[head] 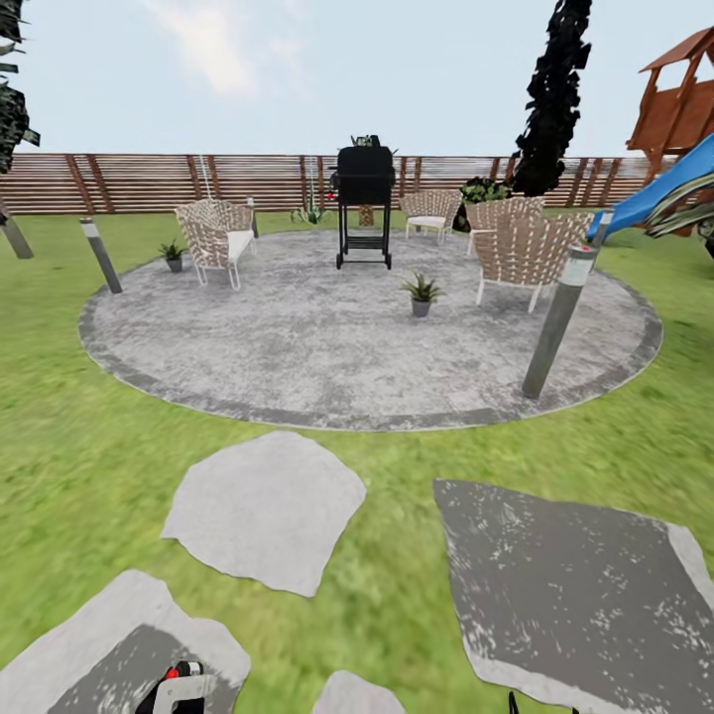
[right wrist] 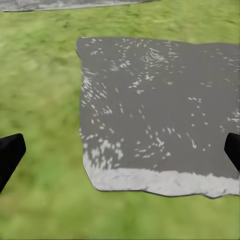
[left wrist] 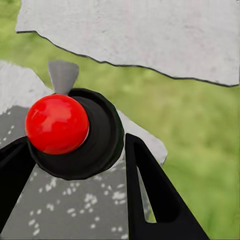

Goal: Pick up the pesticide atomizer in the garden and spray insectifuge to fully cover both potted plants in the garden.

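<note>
Ahead, two potted plants (head: 420, 294) sit near four chairs (head: 529, 253); left gripper (left wrist: 75, 150) clasps the atomizer (left wrist: 75, 132), right gripper (right wrist: 120, 150) spread empty.

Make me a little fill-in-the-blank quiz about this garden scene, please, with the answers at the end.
1. The left gripper is shut on the pesticide atomizer, whose cap is coloured ____.
2. The right gripper is open and hangs above a dark stepping ____.
3. The nearer potted plant stands on the round grey ____.
4. The black grill stands in front of a slatted wooden ____.

Missing words: red; stone; patio; fence.
</note>
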